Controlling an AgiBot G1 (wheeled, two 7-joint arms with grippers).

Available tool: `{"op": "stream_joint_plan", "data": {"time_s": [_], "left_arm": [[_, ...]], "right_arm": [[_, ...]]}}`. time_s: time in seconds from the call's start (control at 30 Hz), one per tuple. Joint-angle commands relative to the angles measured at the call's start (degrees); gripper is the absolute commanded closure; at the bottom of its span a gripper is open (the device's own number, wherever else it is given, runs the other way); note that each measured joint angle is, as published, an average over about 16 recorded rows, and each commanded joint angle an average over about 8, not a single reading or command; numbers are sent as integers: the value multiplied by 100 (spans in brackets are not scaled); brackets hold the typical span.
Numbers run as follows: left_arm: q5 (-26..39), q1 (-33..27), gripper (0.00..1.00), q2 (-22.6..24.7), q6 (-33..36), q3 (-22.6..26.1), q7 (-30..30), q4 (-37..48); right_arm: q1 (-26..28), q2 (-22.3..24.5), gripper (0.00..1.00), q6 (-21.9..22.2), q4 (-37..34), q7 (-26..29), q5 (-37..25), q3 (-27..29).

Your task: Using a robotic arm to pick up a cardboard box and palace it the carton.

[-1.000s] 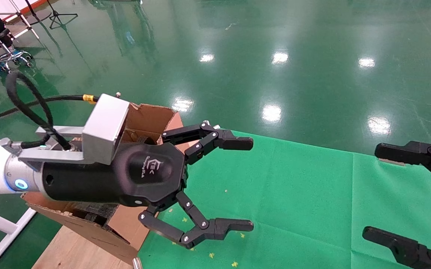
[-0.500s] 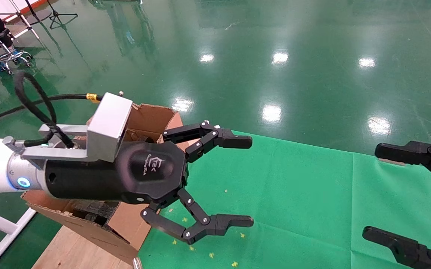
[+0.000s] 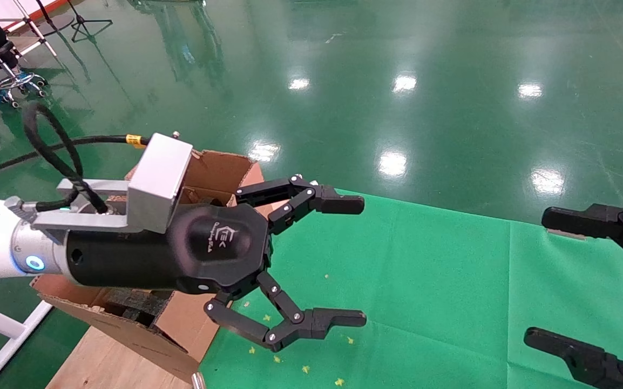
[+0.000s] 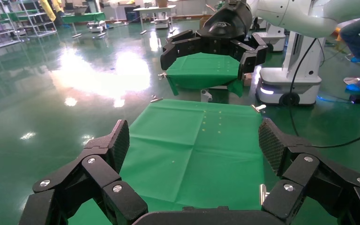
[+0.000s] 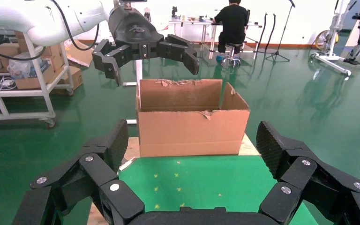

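In the head view, the left hand [image 3: 352,262] hangs at centre-left with its fingers spread wide and nothing between them, just beyond the carton [image 3: 211,173], which sits on the desk [image 3: 441,281] at the lower left. The right hand [image 3: 560,281], also spread apart and empty, sits at the right edge. The cardboard box is visible in the head view and the right wrist view.

A robotics lab or test hall. A glossy green floor [image 3: 452,81] mirrors overhead lights. Metal shelving racks [image 4: 23,21] and worktables [image 4: 157,9] stand far off in the left wrist view, beside a wheeled robot base [image 4: 286,86]. In the right wrist view, 1 person [image 5: 233,21] sits at a far desk [image 5: 197,21], tripod stands [image 5: 279,33] nearby.
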Motion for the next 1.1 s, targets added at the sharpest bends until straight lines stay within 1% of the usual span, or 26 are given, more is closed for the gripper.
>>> {"op": "stream_joint_plan", "data": {"time_s": [0.03, 1.1], "left_arm": [[1, -1, 0, 0, -1, 1, -1, 1], [9, -9, 0, 0, -4, 8, -2, 9]], "right_arm": [[0, 0, 0, 0, 0, 0, 0, 0], [0, 0, 0, 0, 0, 0, 0, 0]]}}
